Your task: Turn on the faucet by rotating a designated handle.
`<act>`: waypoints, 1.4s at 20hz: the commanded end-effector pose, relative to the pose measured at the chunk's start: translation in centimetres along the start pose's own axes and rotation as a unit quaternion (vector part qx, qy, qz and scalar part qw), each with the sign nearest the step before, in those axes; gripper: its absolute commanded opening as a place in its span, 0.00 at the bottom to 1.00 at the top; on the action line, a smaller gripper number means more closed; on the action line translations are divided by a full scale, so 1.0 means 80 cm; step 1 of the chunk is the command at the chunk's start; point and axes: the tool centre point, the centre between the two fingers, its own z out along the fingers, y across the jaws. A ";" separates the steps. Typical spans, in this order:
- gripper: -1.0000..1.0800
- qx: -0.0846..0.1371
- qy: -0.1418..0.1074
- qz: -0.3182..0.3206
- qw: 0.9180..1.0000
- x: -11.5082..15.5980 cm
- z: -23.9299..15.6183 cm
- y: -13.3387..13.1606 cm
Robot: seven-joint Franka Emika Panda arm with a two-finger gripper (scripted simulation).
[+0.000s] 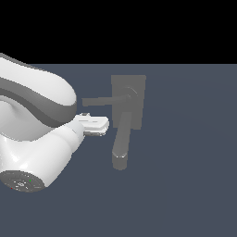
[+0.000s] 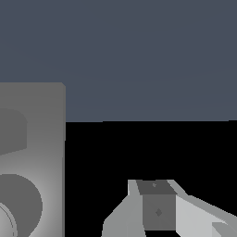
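Note:
The grey faucet has a rectangular block body, and a thick rounded spout runs from it toward the camera in the exterior view. The thin flat bar handle sticks out from the body toward the exterior view's left. My gripper sits just below the handle's bar and left of the spout, and contact does not show. In the wrist view the block body fills one side, with a round part on it. One grey fingertip pad shows; the jaw gap is not visible.
The white arm fills the exterior view's left and hides the floor there. The faucet stands on a plain dark blue-grey floor. No other objects show.

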 end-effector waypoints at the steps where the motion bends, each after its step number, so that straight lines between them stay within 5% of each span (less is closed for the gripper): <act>1: 0.00 0.003 -0.003 -0.001 1.000 -0.003 0.002 -0.007; 12: 0.00 0.015 -0.016 -0.008 1.000 -0.012 0.008 -0.034; 28: 0.00 0.015 -0.016 -0.008 1.000 -0.094 0.006 -0.023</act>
